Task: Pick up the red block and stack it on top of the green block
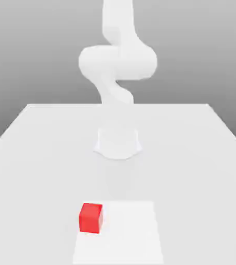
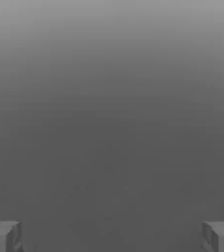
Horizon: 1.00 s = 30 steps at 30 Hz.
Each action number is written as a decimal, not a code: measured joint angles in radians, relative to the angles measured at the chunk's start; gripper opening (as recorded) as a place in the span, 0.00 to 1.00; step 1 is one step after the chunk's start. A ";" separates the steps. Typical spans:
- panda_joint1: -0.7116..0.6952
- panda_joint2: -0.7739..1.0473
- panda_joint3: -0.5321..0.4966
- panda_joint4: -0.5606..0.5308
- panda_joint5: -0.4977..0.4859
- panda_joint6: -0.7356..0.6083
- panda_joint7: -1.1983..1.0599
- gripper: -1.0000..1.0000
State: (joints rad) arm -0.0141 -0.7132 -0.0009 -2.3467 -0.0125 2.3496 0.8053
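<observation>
squarely upright, red block faces forward.

white table, red block on it

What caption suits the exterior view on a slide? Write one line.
White robot arm rises at the far side of a white table; a red block sits near the front, untouched.

I'm looking at my arm in the exterior view: plain white all over, smooth rounded tube-like links with bulging joints; its round white base nearly blends into the pale surface, so I can't quite trace its edge; on the hand view I see two blocky grey fingertips, each with a white patch at its outer corner.
</observation>
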 joint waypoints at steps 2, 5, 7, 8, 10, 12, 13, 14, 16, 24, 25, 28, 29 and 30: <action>-0.013 0.081 -0.003 -0.042 -0.011 0.046 0.005 0.50; -0.029 0.192 -0.009 -0.100 -0.024 0.108 0.010 0.50; -0.039 0.265 -0.016 -0.139 -0.031 0.150 0.011 0.50; -0.044 0.301 -0.019 -0.158 -0.034 0.171 0.011 0.50; -0.053 0.374 -0.027 -0.196 -0.037 0.212 0.011 0.50; -0.061 0.446 -0.036 -0.235 -0.038 0.253 0.008 0.50; -0.065 0.482 -0.040 -0.254 -0.036 0.273 0.005 0.50; -0.068 0.519 -0.045 -0.273 -0.034 0.294 0.002 0.50; -0.074 0.591 -0.055 -0.311 -0.026 0.336 -0.006 0.50; -0.106 0.881 -0.042 -0.374 0.043 0.540 -0.063 0.50; -0.110 0.917 -0.037 -0.369 0.049 0.570 -0.067 0.50; -0.117 0.974 -0.028 -0.361 0.055 0.619 -0.072 0.00; -0.117 0.974 -0.028 -0.361 0.055 0.619 -0.072 0.00; -0.117 0.974 -0.027 -0.361 0.055 0.619 -0.071 0.00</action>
State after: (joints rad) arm -0.1313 0.2606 -0.0283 -2.7078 0.0420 2.9683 0.7338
